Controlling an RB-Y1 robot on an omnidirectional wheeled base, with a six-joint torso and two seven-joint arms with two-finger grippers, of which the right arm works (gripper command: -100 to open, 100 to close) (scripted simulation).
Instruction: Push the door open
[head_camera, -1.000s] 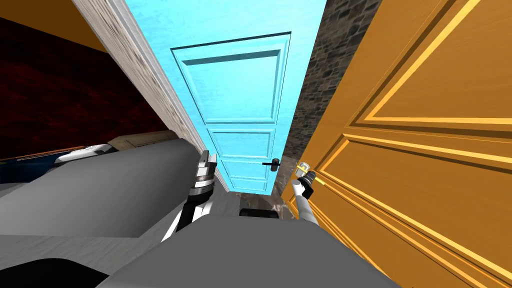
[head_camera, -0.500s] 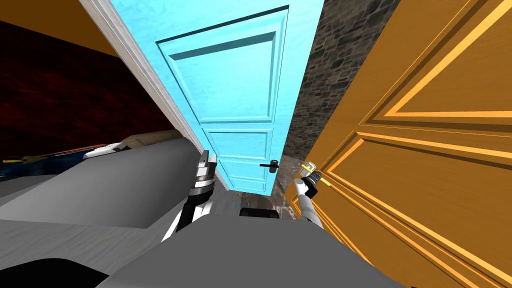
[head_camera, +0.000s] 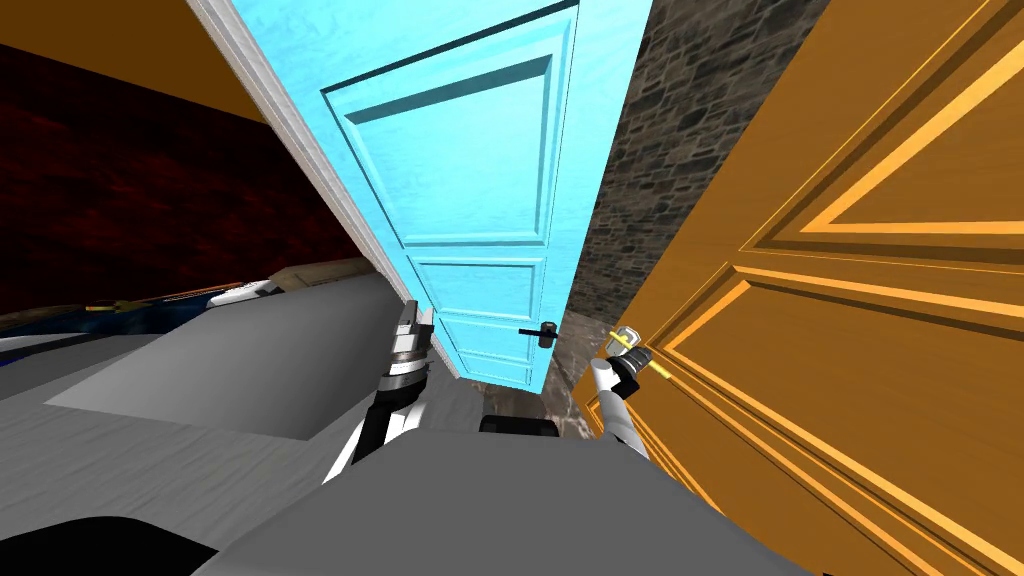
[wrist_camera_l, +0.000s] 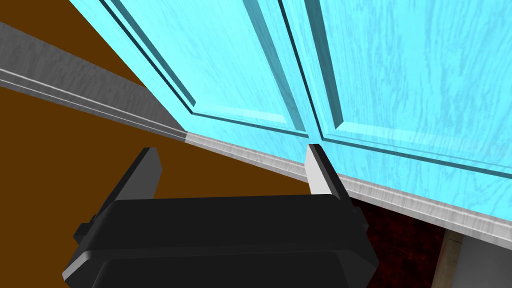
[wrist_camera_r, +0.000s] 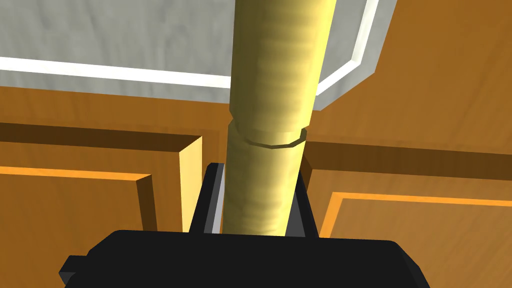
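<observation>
Your right gripper (wrist_camera_r: 257, 172) has its fingers pinching the pale yellow cylindrical handle (wrist_camera_r: 272, 75) of the orange panelled door (head_camera: 850, 330), with one finger pressed against each side of the bar. In the head view that orange door takes up your whole right side. Its handle sits low by the far left edge, close to the rough grey stone wall (head_camera: 660, 130). Your left gripper (wrist_camera_l: 231, 150) is held up near the lower panels of the bright cyan panelled door (head_camera: 480, 180) straight ahead. Its fingers are spread wide and hold nothing, and one fingertip overlaps the grey-white trim strip (wrist_camera_l: 250, 155) that runs along the cyan door's edge. A small black lever handle (head_camera: 540, 333) sits on the cyan door, between your two grippers in the head view.
</observation>
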